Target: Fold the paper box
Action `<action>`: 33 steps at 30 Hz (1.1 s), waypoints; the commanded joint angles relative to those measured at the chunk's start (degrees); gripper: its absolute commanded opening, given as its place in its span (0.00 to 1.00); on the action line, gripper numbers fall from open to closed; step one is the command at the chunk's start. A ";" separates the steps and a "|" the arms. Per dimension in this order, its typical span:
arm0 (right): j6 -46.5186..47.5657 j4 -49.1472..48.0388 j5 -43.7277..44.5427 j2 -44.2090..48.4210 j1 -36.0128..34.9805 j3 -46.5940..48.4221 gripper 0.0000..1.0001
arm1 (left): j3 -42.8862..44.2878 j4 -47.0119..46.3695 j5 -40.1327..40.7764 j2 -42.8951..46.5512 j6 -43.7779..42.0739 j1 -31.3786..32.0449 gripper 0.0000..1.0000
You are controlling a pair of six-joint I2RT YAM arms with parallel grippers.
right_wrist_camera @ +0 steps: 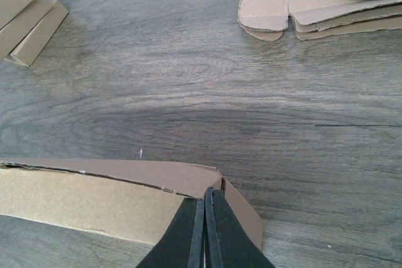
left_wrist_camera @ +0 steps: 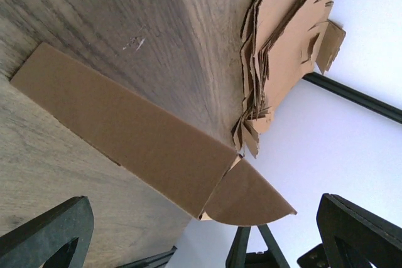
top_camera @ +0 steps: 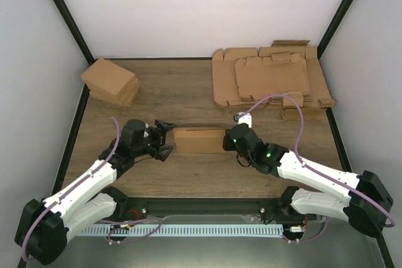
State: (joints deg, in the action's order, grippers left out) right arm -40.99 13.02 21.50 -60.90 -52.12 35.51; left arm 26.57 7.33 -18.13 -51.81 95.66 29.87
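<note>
– Brown cardboard lies in the middle of the table [top_camera: 188,98]. Is that the paper box [top_camera: 200,140]?

– Yes. It is one long piece, and part of it is folded over. It lies the same way as the near edge runs. It is a bit closer to the near edge than to the far edge. A round flap [left_wrist_camera: 248,202] sticks out at its right end.

– Where is the left gripper [top_camera: 165,139]?

– Just beside the left end of the box, and it points at the box. In the left wrist view you can see its fingers [left_wrist_camera: 53,233] spread wide apart. The box lies out in front of them, on the wood.

– And the right gripper [top_camera: 230,141]?

– It is at the right end of the box. Its fingers [right_wrist_camera: 188,236] are pressed tight together, with only a thin line between them. The tips sit right over the corner of the box. I cannot tell if a bit of cardboard is pinched in there.

– What else is on the table?

– A thick pile of flat cardboard sheets [top_camera: 270,80] sits at the far right corner, and its edges are messy. A pile of small brown cartons [top_camera: 112,81] sits at the far left corner. Both piles are well apart from the box.
</note>
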 commanded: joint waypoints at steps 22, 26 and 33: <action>0.22 12.01 -5.43 -3.76 -1.16 -2.21 0.01 | 2.96 -5.24 -2.32 -3.22 7.55 0.28 1.00; 0.32 12.02 -5.46 -3.67 -1.22 -2.26 0.01 | 2.96 -5.82 -2.54 -3.90 7.56 0.45 1.00; 0.38 11.90 -5.56 -3.64 -1.15 -2.39 0.01 | 2.79 -5.85 -2.70 -4.05 7.63 0.54 1.00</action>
State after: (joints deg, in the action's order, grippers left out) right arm -40.71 12.60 21.47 -61.76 -52.12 35.94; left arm 28.05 2.55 -20.01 -55.57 102.98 30.13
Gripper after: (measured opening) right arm 0.015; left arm 0.999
